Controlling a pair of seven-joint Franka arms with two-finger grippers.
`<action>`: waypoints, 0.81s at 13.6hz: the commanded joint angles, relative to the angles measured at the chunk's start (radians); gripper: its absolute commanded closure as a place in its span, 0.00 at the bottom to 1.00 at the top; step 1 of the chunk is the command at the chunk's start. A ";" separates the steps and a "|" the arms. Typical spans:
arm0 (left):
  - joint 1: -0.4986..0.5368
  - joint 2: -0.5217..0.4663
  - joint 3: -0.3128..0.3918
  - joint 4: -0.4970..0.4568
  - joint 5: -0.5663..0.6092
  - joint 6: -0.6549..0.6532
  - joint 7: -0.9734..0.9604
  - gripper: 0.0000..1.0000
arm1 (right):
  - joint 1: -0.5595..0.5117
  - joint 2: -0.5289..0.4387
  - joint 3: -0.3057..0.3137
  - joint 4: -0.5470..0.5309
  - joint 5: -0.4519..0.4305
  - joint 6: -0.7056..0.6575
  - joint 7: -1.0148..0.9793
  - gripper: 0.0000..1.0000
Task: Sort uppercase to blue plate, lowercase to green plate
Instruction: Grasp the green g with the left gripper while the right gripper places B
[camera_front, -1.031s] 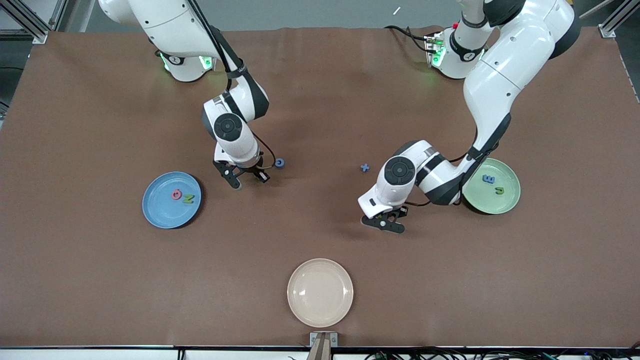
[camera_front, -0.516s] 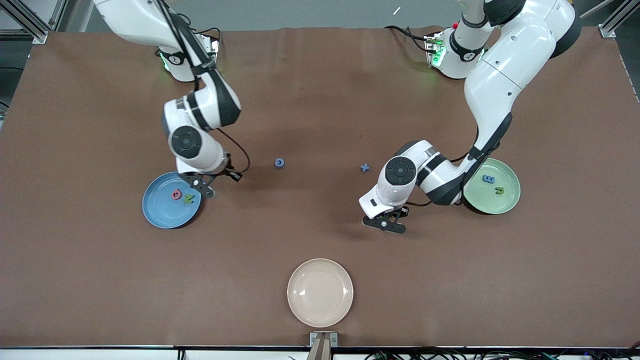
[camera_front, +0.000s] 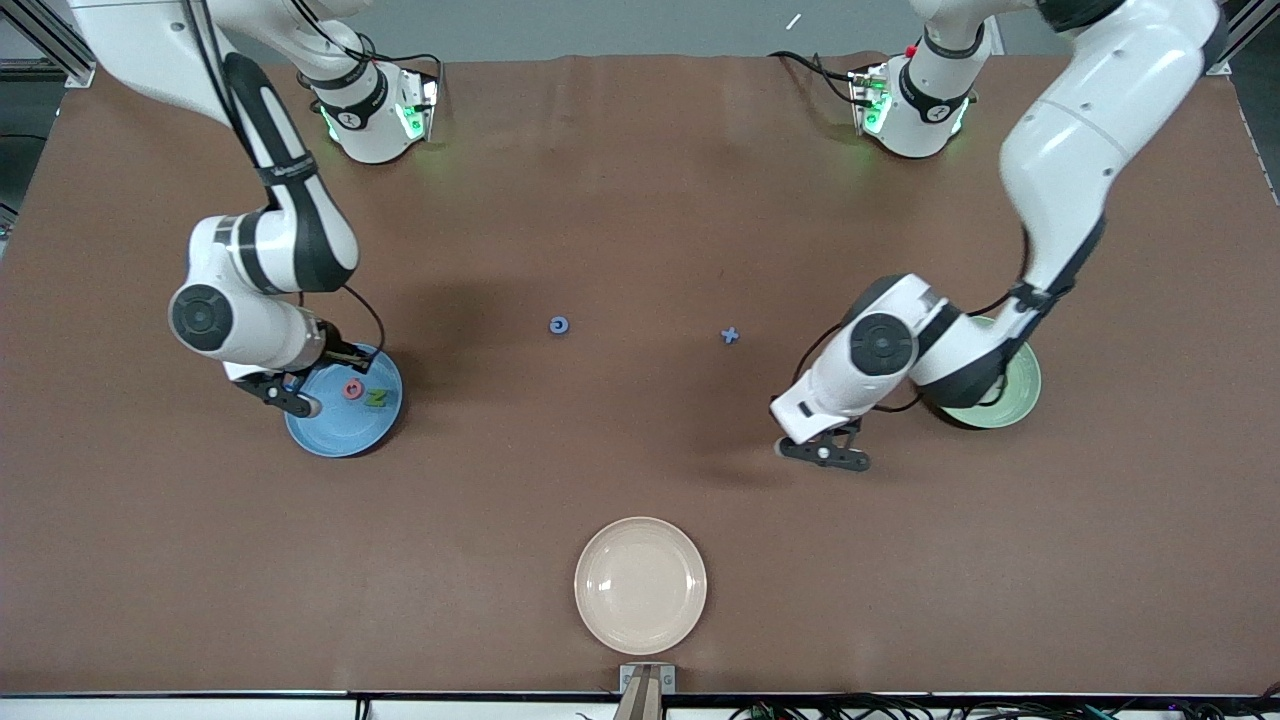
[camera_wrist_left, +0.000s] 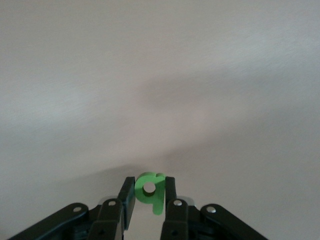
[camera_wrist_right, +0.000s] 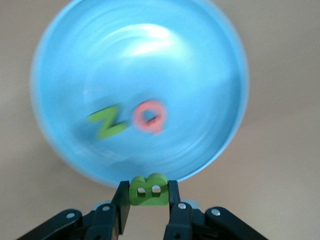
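My right gripper (camera_front: 290, 398) is shut on a green B (camera_wrist_right: 149, 181) and hangs over the rim of the blue plate (camera_front: 340, 432). A pink Q (camera_front: 352, 389) and a green N (camera_front: 376, 398) lie in that plate. My left gripper (camera_front: 825, 455) is shut on a green q (camera_wrist_left: 158, 197) above bare table beside the green plate (camera_front: 1018, 398). The left arm covers most of that plate and whatever lies in it. A blue C (camera_front: 559, 325) and a blue x (camera_front: 730, 336) lie apart on the table's middle.
A cream plate (camera_front: 640, 585) sits near the table's edge closest to the front camera, midway between the arms. Brown cloth covers the whole table.
The right arm has swung from beside the blue C to the blue plate's rim, carrying the B. The left arm has shifted toward the green plate and now hides its inside.
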 joint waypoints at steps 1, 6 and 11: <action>0.156 -0.124 -0.064 -0.175 0.017 0.008 0.058 0.90 | -0.064 -0.011 0.019 -0.051 -0.053 0.084 -0.053 0.99; 0.305 -0.256 -0.067 -0.333 0.018 0.008 0.211 0.90 | -0.093 0.072 0.019 -0.051 -0.054 0.208 -0.064 0.95; 0.478 -0.306 -0.097 -0.432 0.021 0.020 0.386 0.90 | -0.089 0.066 0.021 -0.051 -0.054 0.183 -0.063 0.00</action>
